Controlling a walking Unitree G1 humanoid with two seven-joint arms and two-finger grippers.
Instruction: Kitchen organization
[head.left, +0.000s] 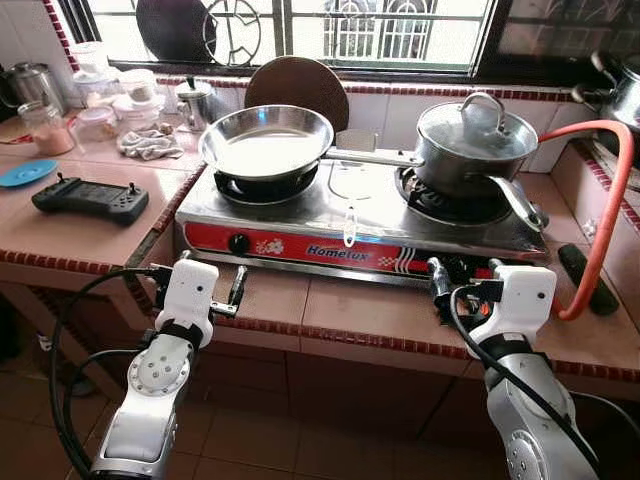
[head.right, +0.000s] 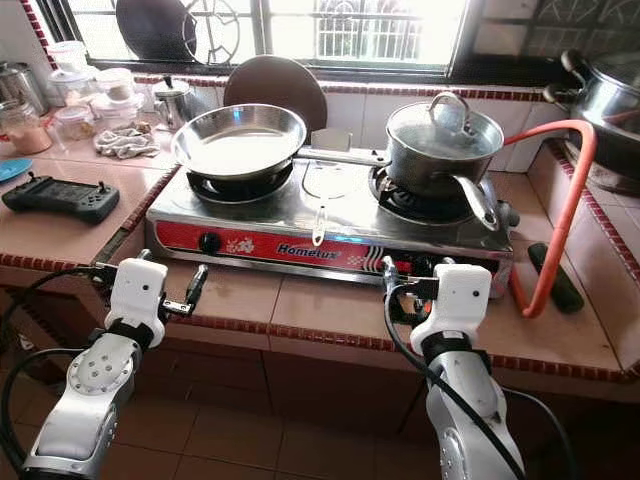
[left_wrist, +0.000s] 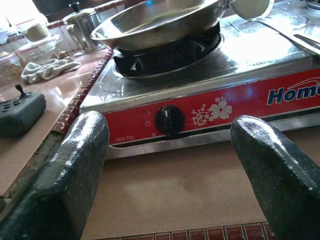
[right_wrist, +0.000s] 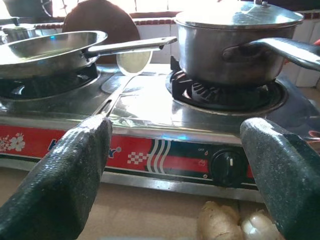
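A red and steel two-burner stove (head.left: 350, 215) stands on the tiled counter. A steel frying pan (head.left: 266, 142) sits on its left burner, a lidded steel pot (head.left: 475, 145) on its right one. A steel spatula (head.left: 349, 205) lies between the burners. My left gripper (left_wrist: 170, 125) is open and empty, low over the counter in front of the stove's left knob (left_wrist: 169, 120). My right gripper (right_wrist: 175, 135) is also open and empty, facing the stove front near the right knob (right_wrist: 229, 166). Pieces of ginger and garlic (right_wrist: 220, 222) lie on the counter just below it.
A black handheld controller (head.left: 90, 198), a blue plate (head.left: 27, 173), jars (head.left: 45, 128) and a cloth (head.left: 150, 145) occupy the left counter. A round board (head.left: 297, 85) leans on the back wall. An orange hose (head.left: 610, 200) curves at the right beside a black object (head.left: 585, 278).
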